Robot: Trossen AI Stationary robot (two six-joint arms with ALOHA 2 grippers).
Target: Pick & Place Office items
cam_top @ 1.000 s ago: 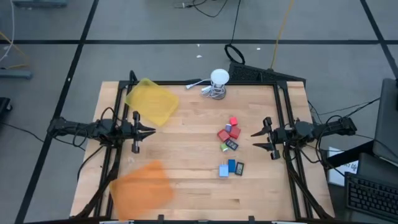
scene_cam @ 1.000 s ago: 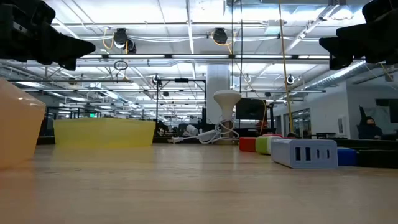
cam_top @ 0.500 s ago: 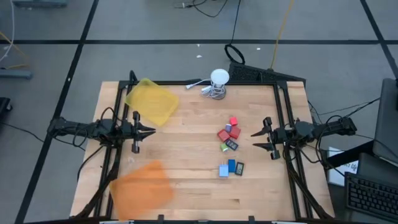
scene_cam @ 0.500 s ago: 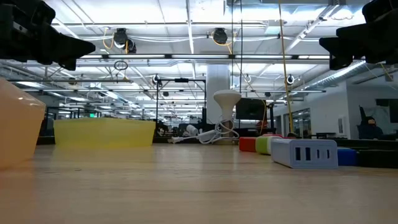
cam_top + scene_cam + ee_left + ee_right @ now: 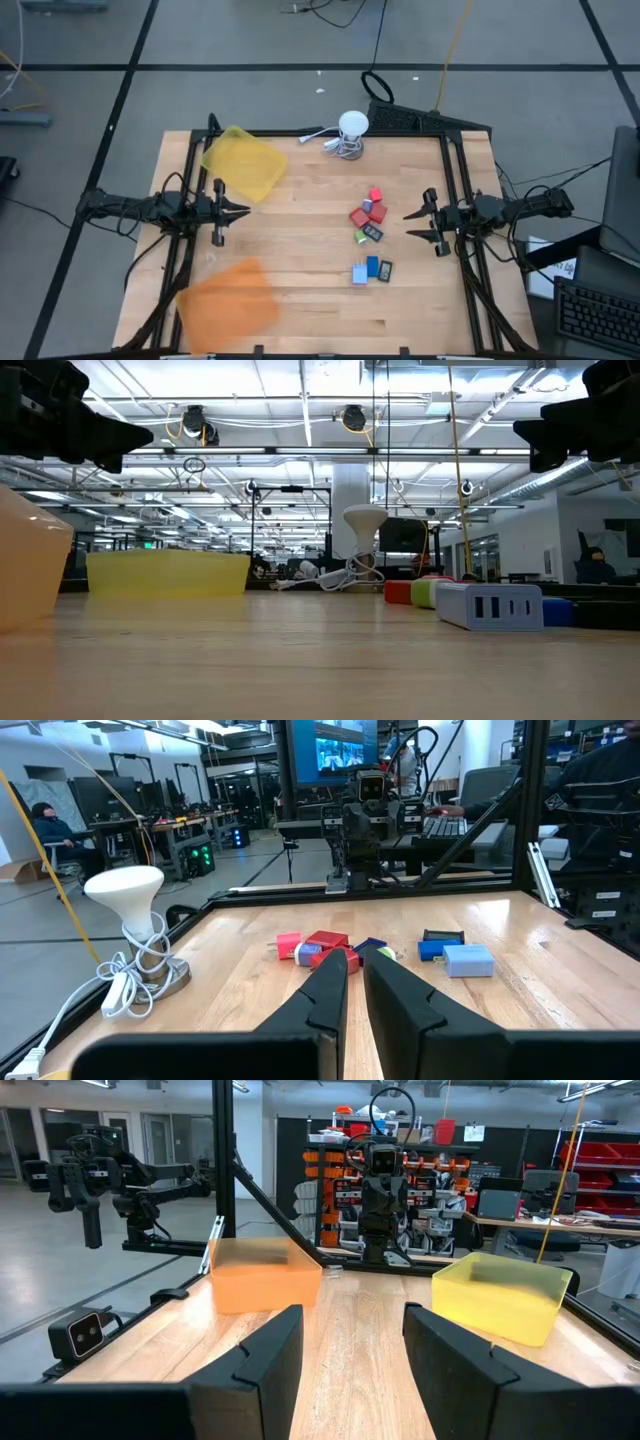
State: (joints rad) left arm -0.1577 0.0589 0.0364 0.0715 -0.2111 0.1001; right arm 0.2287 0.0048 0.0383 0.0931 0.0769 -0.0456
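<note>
1. High view: the office items point(image 5: 369, 232), tiny red, blue and dark blocks, lie loose on the table point(image 5: 300, 300) nearer the right side. They look light and rigid, best pinched across their short flat sides. The left gripper point(image 5: 238, 211) and right gripper point(image 5: 414, 224) hover at opposite table edges, arms level, pointing inward.
2. Low view: a grey USB charger block point(image 5: 490, 606) sits foremost; red and green pieces lie behind it.
3. Left wrist view: the fingers point(image 5: 325, 995) are pressed almost together, empty; the items lie ahead.
4. Right wrist view: the fingers point(image 5: 270, 1355) stand apart, holding nothing, facing the orange tray point(image 5: 265, 1275) and yellow tray point(image 5: 505, 1295).
</note>
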